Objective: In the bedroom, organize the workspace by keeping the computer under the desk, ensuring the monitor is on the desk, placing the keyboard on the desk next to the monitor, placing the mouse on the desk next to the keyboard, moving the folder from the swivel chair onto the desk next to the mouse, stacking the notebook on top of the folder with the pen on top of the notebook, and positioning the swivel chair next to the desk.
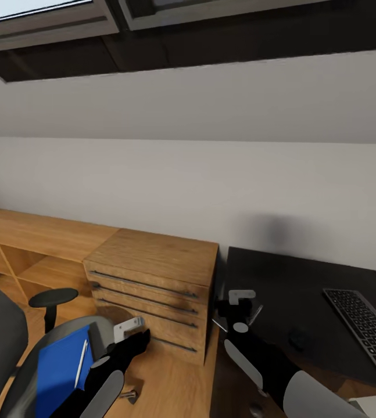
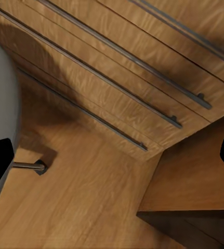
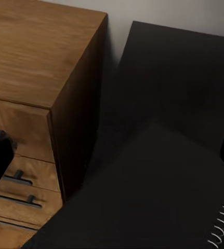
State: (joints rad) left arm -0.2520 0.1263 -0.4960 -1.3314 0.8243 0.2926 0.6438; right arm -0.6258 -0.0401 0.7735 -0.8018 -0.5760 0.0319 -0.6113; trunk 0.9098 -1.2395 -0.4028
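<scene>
Folder [image 1: 61, 364] lies blue on the swivel chair [image 1: 2, 337] seat at seven o'clock, pen [image 1: 81, 363] atop it, awaiting transfer. Left end effector [image 1: 131, 328] hovers beside it, spread; right end effector [image 1: 238, 309], also spread, hangs over the desk [image 1: 280, 284], keyboard [image 1: 365, 334] at four o'clock.

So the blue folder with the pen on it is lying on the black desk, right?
Not quite. The head view shows the blue folder, with the pen on it, lying on the swivel chair seat, not on the black desk.
</scene>
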